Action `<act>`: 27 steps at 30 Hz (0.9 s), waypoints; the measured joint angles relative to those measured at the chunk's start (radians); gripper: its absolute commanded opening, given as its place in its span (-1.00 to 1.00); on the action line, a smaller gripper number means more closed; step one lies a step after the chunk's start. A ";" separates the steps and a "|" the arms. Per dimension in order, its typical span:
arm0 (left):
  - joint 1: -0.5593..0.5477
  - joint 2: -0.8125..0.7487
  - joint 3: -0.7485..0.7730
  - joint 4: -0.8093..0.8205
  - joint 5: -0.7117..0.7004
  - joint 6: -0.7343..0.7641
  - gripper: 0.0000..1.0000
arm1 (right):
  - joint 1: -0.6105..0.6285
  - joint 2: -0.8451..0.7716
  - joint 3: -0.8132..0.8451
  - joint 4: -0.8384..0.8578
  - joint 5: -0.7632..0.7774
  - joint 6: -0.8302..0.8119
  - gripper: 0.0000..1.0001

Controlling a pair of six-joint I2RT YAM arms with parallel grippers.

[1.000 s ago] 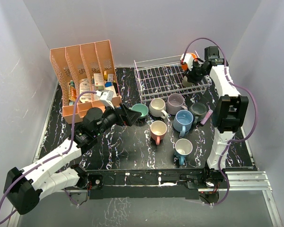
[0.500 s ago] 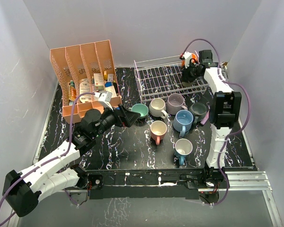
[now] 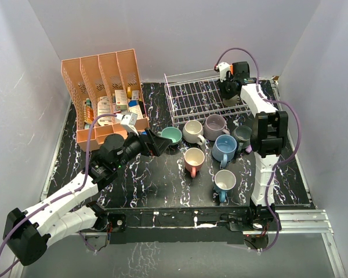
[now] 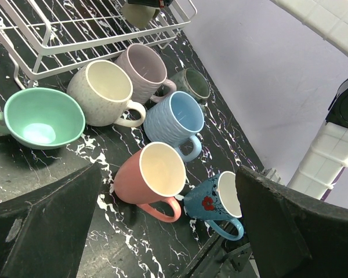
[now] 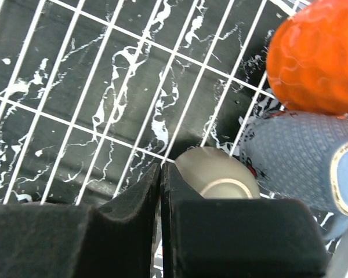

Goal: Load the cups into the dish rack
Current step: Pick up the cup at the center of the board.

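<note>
Inspecting, we found the right gripper [image 5: 160, 174] closed over the white wire dish rack [image 3: 191, 95] at one o'clock; left gripper [image 4: 168, 171] wide.

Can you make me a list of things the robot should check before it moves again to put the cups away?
1. Left end effector open for a grab: ok, jaws stand wide.
2. Cup sitting between its fingers: not ok. The teal mug is nearest but lies off to the left finger's side.
3. Right end effector empty: ok, shut on nothing above the dish rack.
4. Room in the rack: ok. Only the orange mug, blue-grey mug and olive mug show there, bunched in one corner.
5. All cups loaded: not ok, seven stand on the table.
</note>
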 measured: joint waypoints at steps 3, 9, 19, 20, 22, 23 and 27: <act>0.000 0.000 0.000 0.000 0.000 0.000 0.94 | -0.007 0.000 -0.003 0.001 0.032 0.000 -0.85; 0.000 0.000 0.000 -0.004 -0.001 0.000 0.94 | -0.015 -0.001 -0.041 0.005 0.069 -0.004 -0.85; 0.000 -0.001 -0.002 -0.003 -0.006 0.000 0.94 | -0.042 -0.020 -0.050 -0.001 0.098 -0.020 -0.84; 0.000 -0.001 -0.002 -0.003 -0.006 0.000 0.94 | -0.047 -0.025 -0.050 -0.001 0.100 -0.024 -0.84; 0.000 -0.001 -0.002 -0.003 -0.006 0.000 0.94 | -0.055 -0.033 -0.052 -0.001 0.103 -0.027 -0.84; 0.000 -0.001 -0.002 -0.003 -0.006 0.000 0.94 | -0.056 -0.037 -0.052 -0.001 0.103 -0.028 -0.84; 0.000 -0.001 -0.002 -0.003 -0.006 0.000 0.94 | -0.061 -0.043 -0.052 -0.001 0.098 -0.029 -0.83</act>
